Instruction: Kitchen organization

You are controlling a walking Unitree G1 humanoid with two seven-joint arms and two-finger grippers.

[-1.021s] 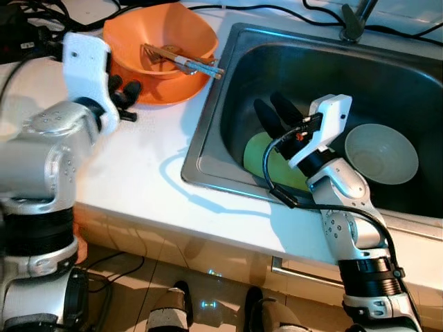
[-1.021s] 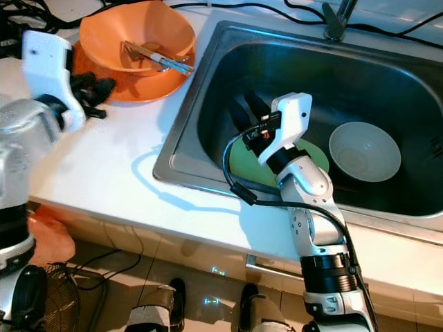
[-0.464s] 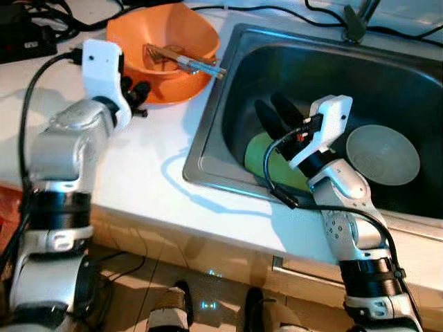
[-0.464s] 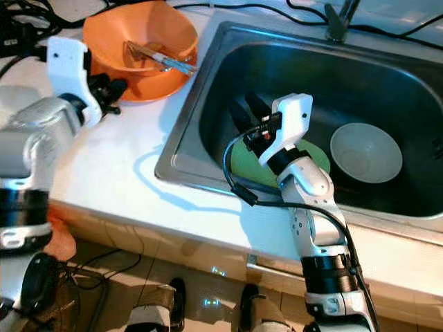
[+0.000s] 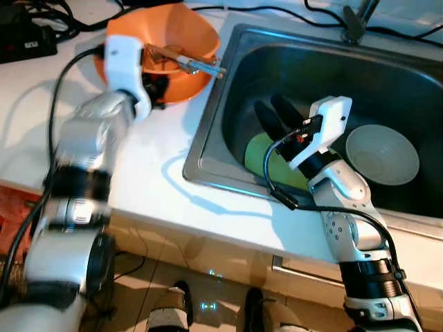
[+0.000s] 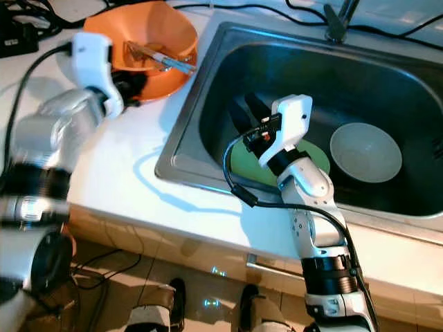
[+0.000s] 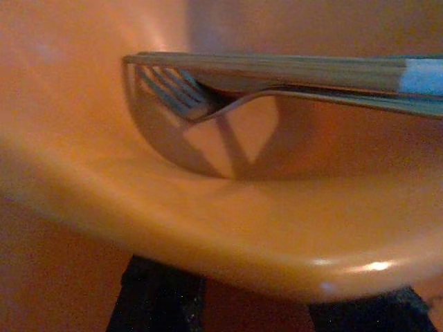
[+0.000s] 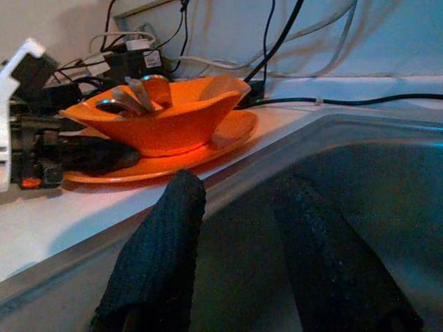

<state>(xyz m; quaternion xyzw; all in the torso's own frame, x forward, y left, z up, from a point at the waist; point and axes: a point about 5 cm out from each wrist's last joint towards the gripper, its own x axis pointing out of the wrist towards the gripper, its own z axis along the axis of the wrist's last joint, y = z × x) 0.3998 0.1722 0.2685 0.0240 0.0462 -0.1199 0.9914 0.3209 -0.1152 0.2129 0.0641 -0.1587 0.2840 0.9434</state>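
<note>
An orange bowl (image 5: pixel 173 31) stands on an orange plate (image 5: pixel 181 88) on the white counter, left of the sink. A fork and other utensils (image 5: pixel 185 62) lie across the bowl. My left gripper (image 5: pixel 156 86) is open at the bowl's near side, over the plate's rim. In the left wrist view its fingers (image 7: pixel 160 304) sit spread just below the bowl's rim. My right gripper (image 5: pixel 272 114) is open over the sink, held above a green plate (image 5: pixel 259 164). A pale bowl (image 5: pixel 382 153) rests on the sink floor to its right.
The steel sink (image 5: pixel 208 149) has a raised rim between counter and basin. A faucet (image 5: pixel 354 22) stands at the back. Black cables (image 8: pixel 273 48) and a power strip (image 5: pixel 28 41) lie behind the orange bowl. The counter's front edge (image 5: pixel 173 221) runs below.
My left arm has swung to the right along the counter, bringing its gripper up against the orange bowl and plate. The right arm has not moved.
</note>
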